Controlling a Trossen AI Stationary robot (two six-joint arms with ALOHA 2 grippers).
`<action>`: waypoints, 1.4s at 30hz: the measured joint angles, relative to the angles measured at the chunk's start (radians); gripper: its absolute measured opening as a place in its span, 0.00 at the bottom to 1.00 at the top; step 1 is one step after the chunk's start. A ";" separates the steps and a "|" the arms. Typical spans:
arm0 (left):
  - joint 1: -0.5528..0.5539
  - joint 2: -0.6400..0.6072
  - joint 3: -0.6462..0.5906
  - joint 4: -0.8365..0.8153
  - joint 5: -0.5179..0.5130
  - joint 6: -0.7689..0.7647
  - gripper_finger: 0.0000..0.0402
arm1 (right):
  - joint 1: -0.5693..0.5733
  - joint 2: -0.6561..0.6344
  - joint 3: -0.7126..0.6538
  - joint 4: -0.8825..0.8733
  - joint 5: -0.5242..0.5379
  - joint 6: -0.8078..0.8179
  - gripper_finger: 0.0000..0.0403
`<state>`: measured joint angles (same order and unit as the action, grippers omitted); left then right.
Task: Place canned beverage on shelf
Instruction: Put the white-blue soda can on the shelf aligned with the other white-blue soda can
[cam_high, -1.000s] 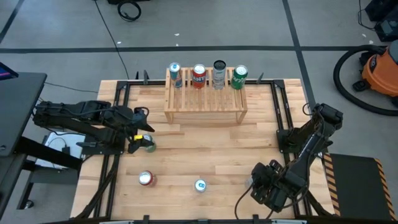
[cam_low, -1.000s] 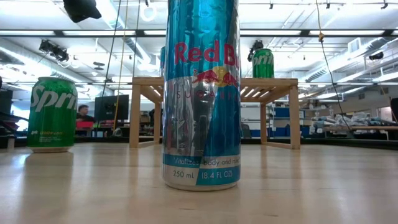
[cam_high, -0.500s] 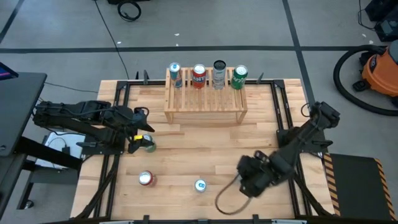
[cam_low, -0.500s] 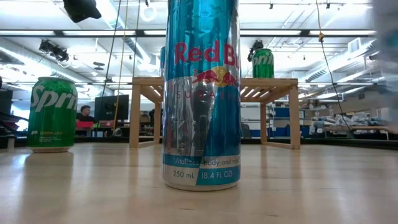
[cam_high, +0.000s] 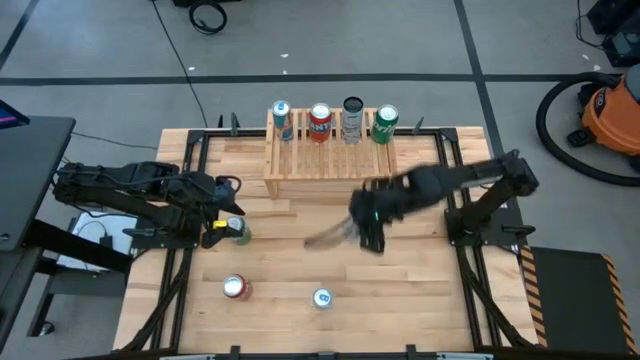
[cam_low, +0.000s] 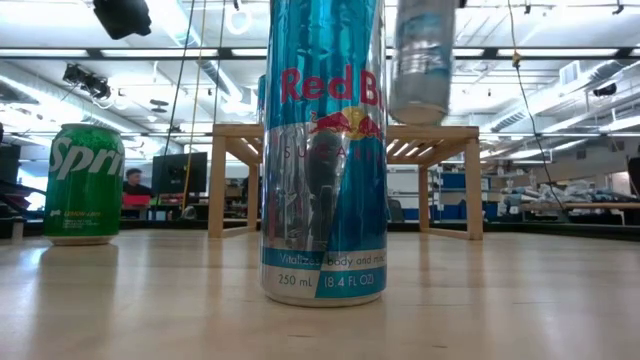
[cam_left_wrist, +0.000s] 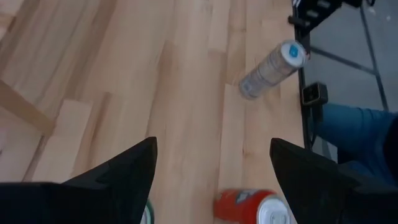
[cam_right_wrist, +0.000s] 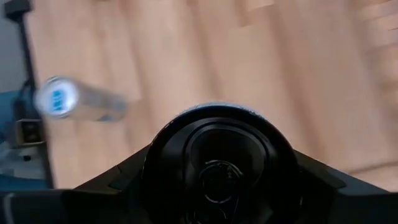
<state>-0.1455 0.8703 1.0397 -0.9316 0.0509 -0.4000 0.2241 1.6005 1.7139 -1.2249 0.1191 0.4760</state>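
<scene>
While the right arm reaches out over the middle of the tabletop (cam_high: 420, 300), I count from my near edge outward. Nearest, behind the right claw (cam_high: 366, 228) and to its left, stand two loose cans: a slim blue Red Bull can (cam_high: 321, 298) and a red can (cam_high: 235, 288). Level with that claw, well off to its left, a green Sprite can (cam_high: 240, 232) stands just beside the left claw (cam_high: 222, 228), whose fingers are spread and which waits there.

The right claw is pressed onto a silvery can (cam_low: 420, 60), as I judge it: the low view shows it off the tabletop, and the wrist view shows a round can end between the fingers.

Ahead of the right claw, slightly to its left, sits the shelf (cam_high: 330, 172), its long axis running crosswise to the reach. The right arm is the nearer one. Four cans stand in a row on the rear tier: blue (cam_high: 281, 118), red (cam_high: 319, 120), dark-topped (cam_high: 352, 115) and green (cam_high: 385, 122). I see none on the front step, so I judge the move goes forward to that tier.
</scene>
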 joint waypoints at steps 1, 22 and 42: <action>0.000 0.000 0.000 -0.007 0.000 0.000 0.78 | -0.035 0.000 0.029 -0.030 -0.005 -0.032 0.66; 0.000 0.000 0.000 -0.062 0.040 0.003 0.78 | -0.517 -0.001 0.236 -0.116 -0.202 -0.585 0.67; 0.001 0.000 0.000 -0.060 -0.007 0.047 0.78 | -0.666 0.001 0.236 -0.046 -0.307 -0.808 0.67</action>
<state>-0.1447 0.8703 1.0397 -0.9916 0.0441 -0.3531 -0.4417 1.6012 1.9495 -1.2706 -0.1875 -0.3316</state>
